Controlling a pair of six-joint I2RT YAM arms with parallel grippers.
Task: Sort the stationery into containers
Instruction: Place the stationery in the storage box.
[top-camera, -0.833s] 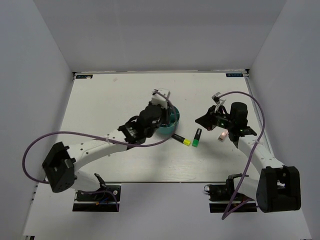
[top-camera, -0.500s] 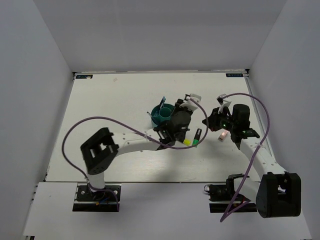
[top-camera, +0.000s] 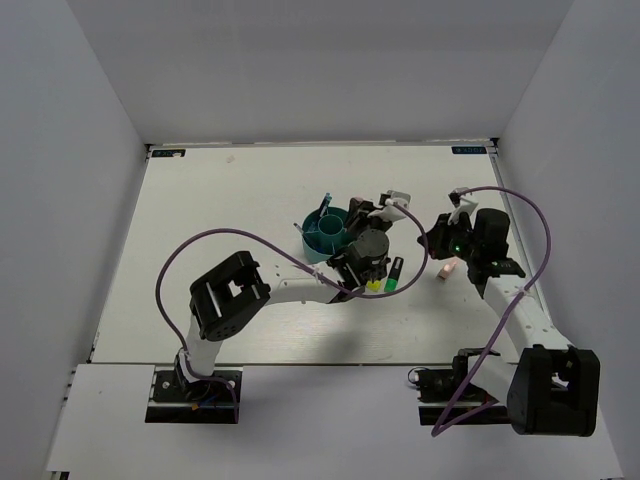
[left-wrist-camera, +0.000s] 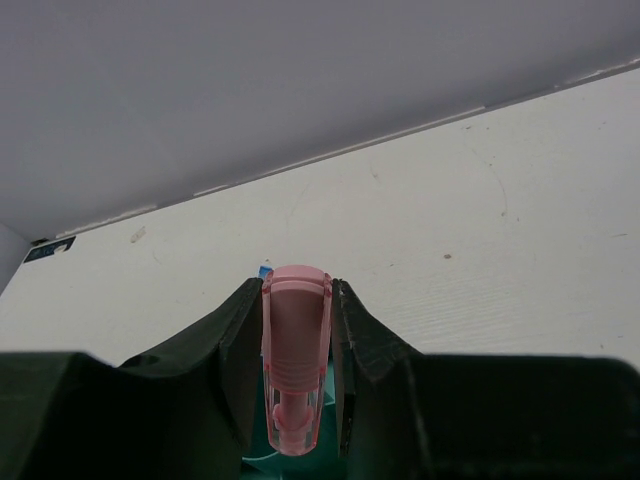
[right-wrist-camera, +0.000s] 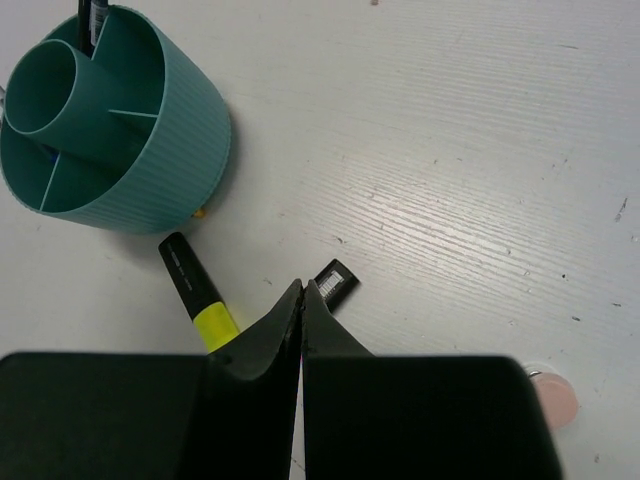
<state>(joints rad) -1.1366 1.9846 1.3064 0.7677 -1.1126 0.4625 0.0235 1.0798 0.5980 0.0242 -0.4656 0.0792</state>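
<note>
Top external view, entries ordered from the near edge outward.

1. Black marker with yellow cap (top-camera: 371, 285): lies flat on the tabletop, a little right of centre. Its long axis slants, black end toward the organizer and yellow end toward the near edge.
2. Black marker with green cap (top-camera: 394, 275): lies just beside entry 1 on the right-edge side. Its long axis runs roughly near to far.
3. Small pale pink piece (top-camera: 447, 270): lies on the tabletop toward the right edge, close to the right arm. What kind of item it is cannot be told.
4. Right gripper (right-wrist-camera: 301, 297): fingers pressed together with nothing between them. It hangs to the right and far side of the two black markers, its tip beyond the green-capped one.
5. Left gripper (left-wrist-camera: 297, 295): fingers pinch the pink marker (left-wrist-camera: 293, 390). The marker's long axis runs upright across the fingers, with the pink end up and the clear end down.
6. Teal organizer (top-camera: 328, 230): stands upright near the table's centre, on the far-left side of the black markers. A thin blue pen (top-camera: 326, 207) stands in a ring compartment.

Governing relation, as a judgement: a sliver of teal shows directly beneath the held marker in the left wrist view. The organizer therefore appears to lie just under and ahead of the left fingers, and the left arm is the nearer one. Which compartment sits below the marker cannot be told.
</note>
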